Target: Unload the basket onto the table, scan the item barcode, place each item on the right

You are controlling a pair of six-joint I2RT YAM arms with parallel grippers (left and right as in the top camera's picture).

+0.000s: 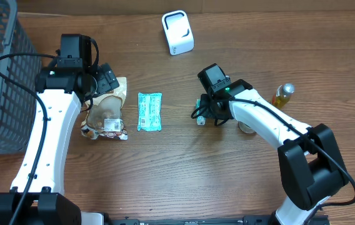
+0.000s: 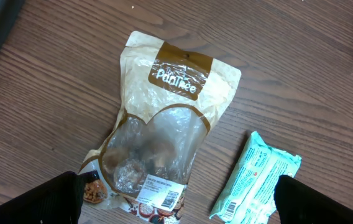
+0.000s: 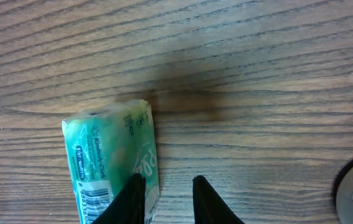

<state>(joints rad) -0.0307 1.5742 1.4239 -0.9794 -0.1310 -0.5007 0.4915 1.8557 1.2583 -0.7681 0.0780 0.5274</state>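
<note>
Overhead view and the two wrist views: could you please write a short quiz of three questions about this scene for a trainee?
1. True or false: the brown pouch lies inside the grey basket.
2. Which thing lies below the left gripper? A) the brown pouch B) a bottle C) a scanner
3. Fill in the blank: the small packet beside the right gripper is ___ in colour.
Key: 1 false, it lies on the table; 2 A; 3 green.
</note>
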